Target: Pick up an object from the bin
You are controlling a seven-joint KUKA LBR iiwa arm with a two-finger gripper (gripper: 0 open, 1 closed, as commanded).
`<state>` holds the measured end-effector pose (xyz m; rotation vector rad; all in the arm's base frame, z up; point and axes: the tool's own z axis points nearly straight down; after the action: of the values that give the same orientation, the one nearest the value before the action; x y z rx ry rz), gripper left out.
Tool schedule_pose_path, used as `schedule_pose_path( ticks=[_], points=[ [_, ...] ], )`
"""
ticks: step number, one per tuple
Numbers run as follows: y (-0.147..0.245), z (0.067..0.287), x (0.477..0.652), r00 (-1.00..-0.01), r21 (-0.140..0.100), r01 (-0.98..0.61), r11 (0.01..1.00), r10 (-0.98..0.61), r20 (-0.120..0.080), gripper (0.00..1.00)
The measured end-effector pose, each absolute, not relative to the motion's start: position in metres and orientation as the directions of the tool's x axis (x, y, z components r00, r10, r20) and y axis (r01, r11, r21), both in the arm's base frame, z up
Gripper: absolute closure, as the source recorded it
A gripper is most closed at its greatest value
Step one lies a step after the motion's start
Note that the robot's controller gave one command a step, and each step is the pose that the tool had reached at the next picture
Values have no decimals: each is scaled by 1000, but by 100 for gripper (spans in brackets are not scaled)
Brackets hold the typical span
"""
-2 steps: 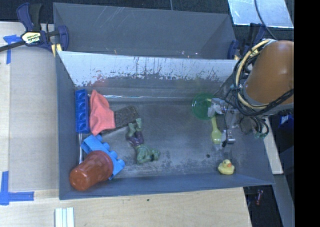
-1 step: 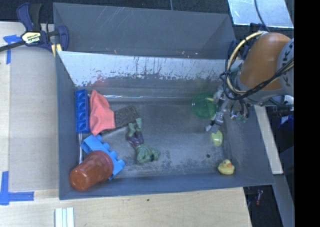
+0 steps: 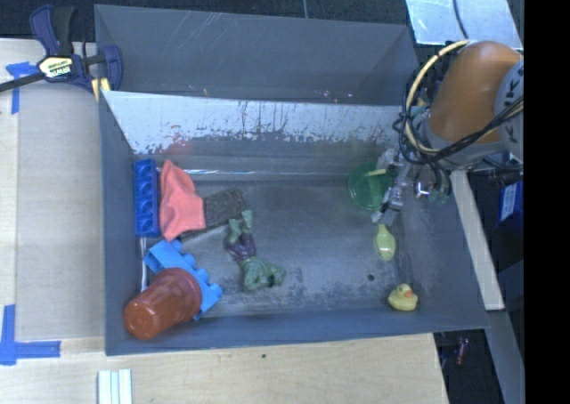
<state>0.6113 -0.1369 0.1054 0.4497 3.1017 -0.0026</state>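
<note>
The hand (image 3: 392,202) is hanging at the right side of the bin (image 3: 267,55), just beside a green cup (image 3: 361,187); I cannot tell if it is gripping anything.

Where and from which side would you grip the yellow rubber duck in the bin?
Probably across the round body of the rubber duck, coming straight down: it sits alone near the front wall of the bin, leaving little room sideways.
</note>
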Motion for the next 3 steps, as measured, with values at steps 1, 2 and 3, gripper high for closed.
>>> schedule_pose_path(
  ticks=[1,2,3],
  points=[
    [-131,107,606,-924,1,382,924,382,-9,0],
    [-146,83,610,-941,0,338,941,338,-14,0],
    [-138,72,617,-644,9,765,644,765,22,100]
  ],
)
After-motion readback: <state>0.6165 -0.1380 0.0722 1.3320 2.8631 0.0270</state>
